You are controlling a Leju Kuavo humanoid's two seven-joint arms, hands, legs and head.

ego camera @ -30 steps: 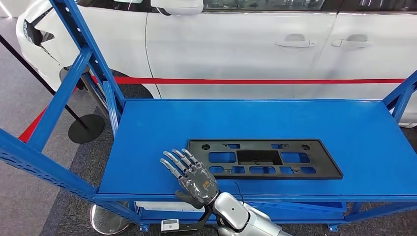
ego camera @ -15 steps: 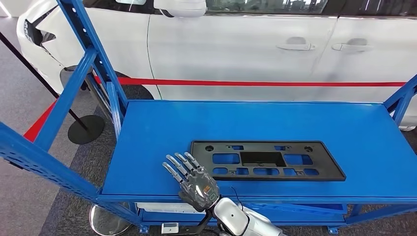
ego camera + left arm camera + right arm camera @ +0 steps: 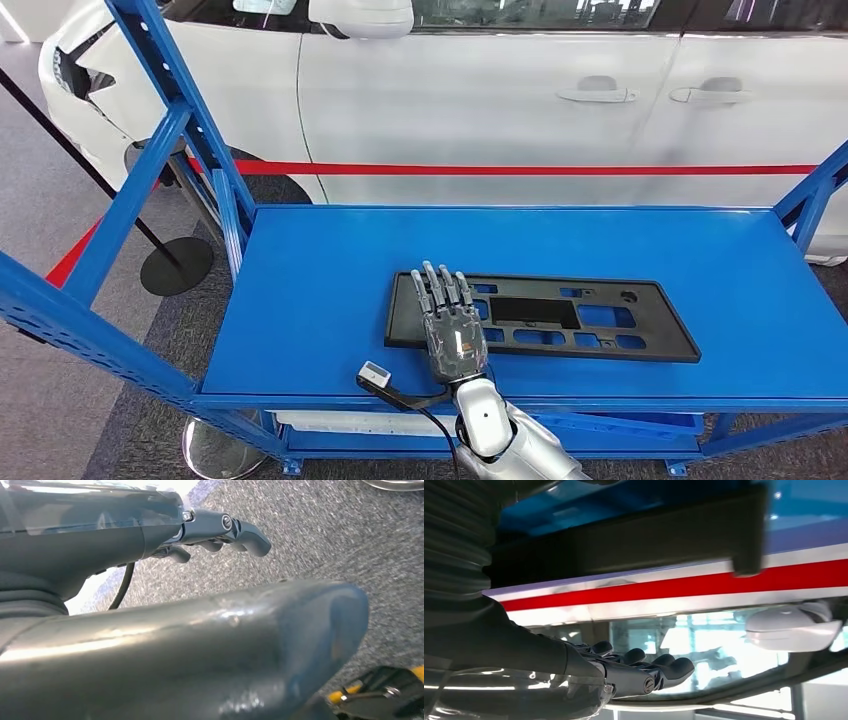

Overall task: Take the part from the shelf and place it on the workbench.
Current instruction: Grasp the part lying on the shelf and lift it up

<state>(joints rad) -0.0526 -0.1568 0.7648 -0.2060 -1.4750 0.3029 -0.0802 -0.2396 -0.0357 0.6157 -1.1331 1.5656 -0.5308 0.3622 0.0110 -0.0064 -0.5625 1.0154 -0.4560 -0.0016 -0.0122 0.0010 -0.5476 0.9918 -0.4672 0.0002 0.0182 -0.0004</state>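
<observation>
Currently, status by item:

Shelf [image 3: 330,300]: blue metal deck with blue slanted uprights at its left and right ends — it carries the part.

Part [image 3: 590,320]: flat black plastic plate with rectangular cut-outs, lying flat near the front edge of the shelf deck, a little right of centre, long side parallel to that edge. In the right wrist view it shows as a dark bar [image 3: 634,540] seen edge-on.

Right hand [image 3: 450,325]: palm down over the left end of the part, fingers [image 3: 440,285] straight and slightly apart, pointing toward the back edge. It holds nothing — released. Whether it touches the plate cannot be told. In the right wrist view [image 3: 624,672] its dark fingertips extend side by side.

Left hand [image 3: 220,530]: above grey speckled floor, fingers extended with nothing between them.

Cable [image 3: 400,392]: black, running to the small white wrist camera, held on a bracket just left of the right wrist.

Car [image 3: 520,100]: white, side doors facing the shelf, beyond its back edge.

Barrier tape [image 3: 520,169]: red, stretched along the car side.
</observation>
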